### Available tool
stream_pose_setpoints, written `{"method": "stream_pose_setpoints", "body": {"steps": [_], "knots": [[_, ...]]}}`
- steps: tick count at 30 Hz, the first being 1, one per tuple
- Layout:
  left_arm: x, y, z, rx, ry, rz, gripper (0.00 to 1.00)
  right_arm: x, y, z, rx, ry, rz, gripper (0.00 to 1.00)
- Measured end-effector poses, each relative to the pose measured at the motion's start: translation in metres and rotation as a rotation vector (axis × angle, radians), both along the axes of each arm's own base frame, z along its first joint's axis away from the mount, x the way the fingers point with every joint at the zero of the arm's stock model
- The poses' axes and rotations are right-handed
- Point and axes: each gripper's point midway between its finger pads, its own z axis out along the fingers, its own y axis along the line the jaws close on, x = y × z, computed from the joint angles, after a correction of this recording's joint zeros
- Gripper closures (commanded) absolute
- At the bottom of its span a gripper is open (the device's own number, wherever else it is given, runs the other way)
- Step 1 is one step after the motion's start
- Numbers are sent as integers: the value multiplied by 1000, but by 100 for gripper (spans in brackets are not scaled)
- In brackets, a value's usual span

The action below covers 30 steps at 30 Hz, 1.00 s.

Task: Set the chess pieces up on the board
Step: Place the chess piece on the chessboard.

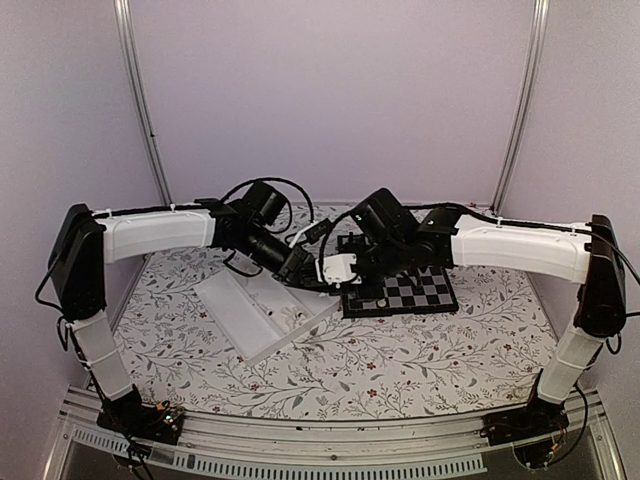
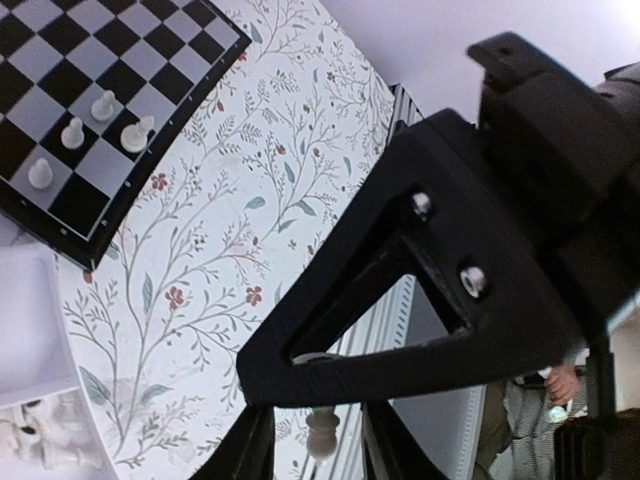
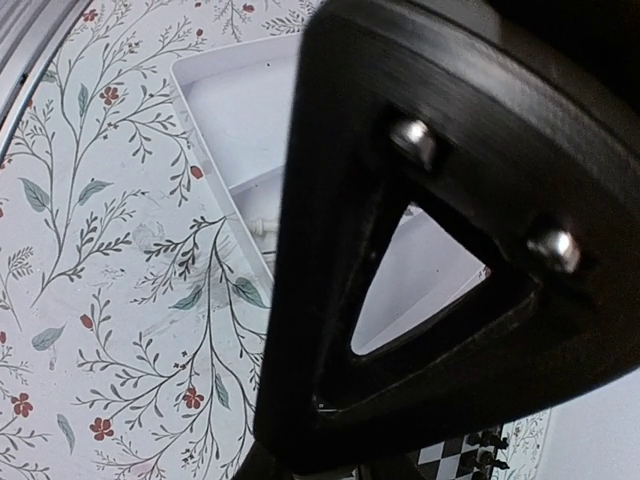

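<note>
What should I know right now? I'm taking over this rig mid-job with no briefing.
Left gripper: jaws apart with a white piece between them; whether it is gripped is unclear.
Right gripper: close beside the left one; whether it is open or shut cannot be told.
Board: four white pieces are on it, near one edge.
Tray: more pieces lie in it.
Left to do: place this piece, then probably the rest from the tray.

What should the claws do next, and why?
Probably carry the white piece between the left claw's fingers over to the board and set it by the four white pieces there. It isn't on the board yet.
</note>
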Motion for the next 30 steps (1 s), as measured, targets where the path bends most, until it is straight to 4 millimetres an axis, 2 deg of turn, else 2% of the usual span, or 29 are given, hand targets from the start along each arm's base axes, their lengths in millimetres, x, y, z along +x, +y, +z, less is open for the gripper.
{"method": "stream_pose_setpoints", "body": {"steps": [5, 10, 13, 16, 21, 30], "knots": [[5, 11, 9, -23, -134, 93, 65, 12, -19, -8, 81, 187, -58, 90], [4, 28, 47, -119, -467, 250, 62, 28, -50, 2, 245, 463, -137, 90], [-9, 21, 71, -198, -685, 275, 61, 29, -61, 11, 325, 604, -149, 90], [-17, 7, 86, -243, -832, 270, 62, 15, -57, 23, 381, 714, -100, 90], [-20, -9, 86, -248, -962, 225, 63, -1, -52, 34, 416, 805, -41, 90], [-11, -34, 69, -206, -1024, 150, 67, -9, -50, 41, 437, 849, -3, 89]]}}
